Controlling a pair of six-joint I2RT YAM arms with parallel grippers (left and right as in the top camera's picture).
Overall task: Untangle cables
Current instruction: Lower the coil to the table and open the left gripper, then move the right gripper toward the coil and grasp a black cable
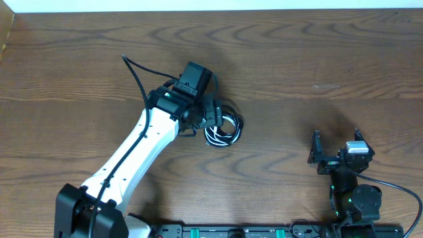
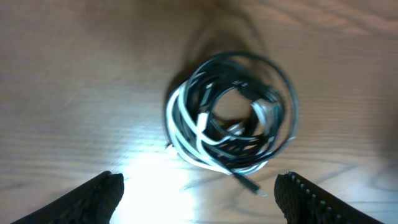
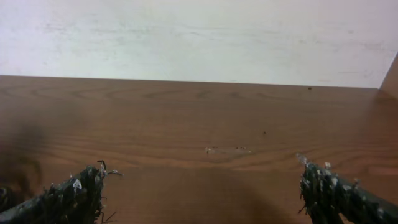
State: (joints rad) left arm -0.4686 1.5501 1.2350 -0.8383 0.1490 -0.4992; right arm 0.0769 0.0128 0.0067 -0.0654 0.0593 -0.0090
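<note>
The cables (image 1: 223, 129) lie in one tangled coil on the wooden table, black cords wound together with a white one. In the left wrist view the cables (image 2: 231, 112) fill the middle, a small plug end poking out toward the camera. My left gripper (image 1: 213, 114) hovers above the coil. Here my left gripper (image 2: 199, 190) is open, its fingers (image 2: 99, 196) wide apart with the coil below them. My right gripper (image 1: 336, 140) rests at the right near the front edge, far from the coil. In its own view the right gripper (image 3: 202, 186) is open and empty.
A thick black arm cable (image 1: 135, 76) loops up behind the left arm. The table (image 3: 205, 118) ends at a white wall at the back. The arm bases (image 1: 231, 231) stand along the front edge.
</note>
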